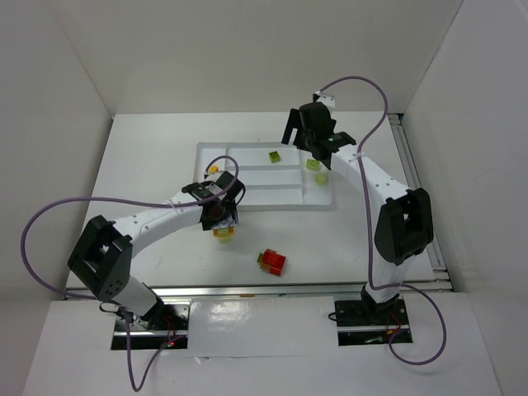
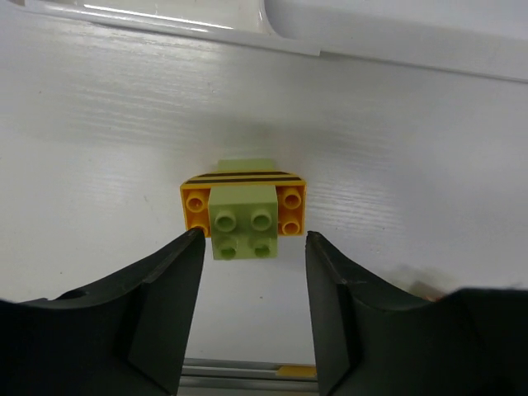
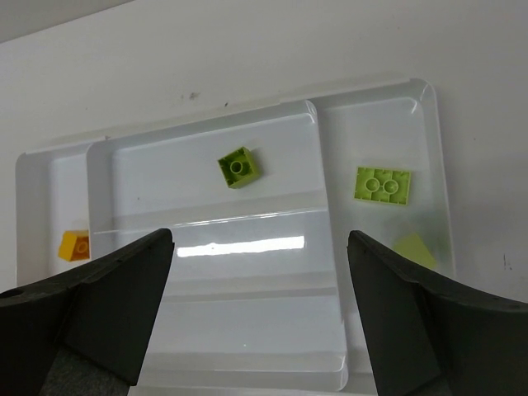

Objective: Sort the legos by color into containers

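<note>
A lime green brick (image 2: 242, 221) sits stacked on a yellow-orange brick (image 2: 196, 210) on the table, just in front of the white tray (image 1: 247, 195). My left gripper (image 2: 254, 247) is open, its fingertips flanking the stack's near side without touching it; it also shows in the top view (image 1: 221, 219). A red brick (image 1: 273, 262) lies on the table to the right. My right gripper (image 3: 260, 247) is open and empty above the tray. In the tray lie a green brick (image 3: 238, 167) in a long slot, two green pieces (image 3: 383, 184) in the right end section, and an orange brick (image 3: 74, 245) in the left end section.
The tray's near rim (image 2: 396, 41) lies just beyond the stack. White walls enclose the table on the left, back and right. A metal rail (image 1: 247, 289) runs along the near edge. A purple cable (image 1: 49, 214) loops off the left arm.
</note>
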Controlling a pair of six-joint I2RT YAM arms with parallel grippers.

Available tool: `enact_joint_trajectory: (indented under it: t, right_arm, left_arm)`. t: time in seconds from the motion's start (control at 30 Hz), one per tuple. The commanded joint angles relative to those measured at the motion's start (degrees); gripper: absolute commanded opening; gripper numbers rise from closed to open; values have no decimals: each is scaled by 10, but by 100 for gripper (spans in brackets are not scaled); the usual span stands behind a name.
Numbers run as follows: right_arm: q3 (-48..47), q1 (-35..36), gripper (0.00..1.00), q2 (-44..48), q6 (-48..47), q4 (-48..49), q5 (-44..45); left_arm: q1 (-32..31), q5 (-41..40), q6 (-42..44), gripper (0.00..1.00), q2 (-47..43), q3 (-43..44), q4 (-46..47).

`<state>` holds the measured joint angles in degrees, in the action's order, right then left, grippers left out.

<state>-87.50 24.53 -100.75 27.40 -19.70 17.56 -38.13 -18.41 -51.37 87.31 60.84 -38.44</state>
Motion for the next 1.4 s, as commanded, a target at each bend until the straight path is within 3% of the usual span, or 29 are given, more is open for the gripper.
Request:
enact_joint_trajectory:
  t: [0.0, 0.37, 0.4, 0.57, 0.73, 0.87, 0.93, 0.97, 1.03, 1.1, 1.2, 1.37]
  right_arm:
    - [3, -2, 93, 8, 1, 12, 0]
    - [14, -2, 93, 13, 6, 12, -5]
    - [14, -2, 93, 13, 6, 12, -5]
    - [36, -2, 93, 35, 6, 6, -30]
    - [99, -12, 93, 79, 6, 17, -60]
    - [125, -12, 93, 112, 6, 17, -60]
    - [145, -12, 93, 131, 6, 11, -60]
    - [151, -19, 93, 146, 6, 4, -75]
    - [182, -24, 93, 165, -9, 12, -113]
    - [217, -38, 93, 209, -20, 55, -216]
    - [297, -67, 93, 275, -20, 111, -370]
    - [350, -79, 93, 346, 10, 166, -448]
  left_arm:
    - [-1, 0, -5, 62, 24, 17, 6]
    - [-1, 12, -5, 55, 30, 22, 12]
    - [-1, 12, -5, 45, 30, 22, 17]
    - [-1, 7, 10, 25, 30, 28, 17]
    - [-1, 12, 26, 44, 40, 33, 17]
    - [-1, 17, 26, 25, 48, 33, 17]
    - [-1, 12, 53, 5, 26, 52, 8]
    - [-1, 12, 65, 0, 17, 66, 2]
    - [-1, 31, 123, 0, -3, 112, 2]
    - [14, 61, 180, 0, -34, 158, 2]
    - [41, 143, 224, 0, -65, 191, 22]
    - [81, 329, 276, 0, -65, 220, 72]
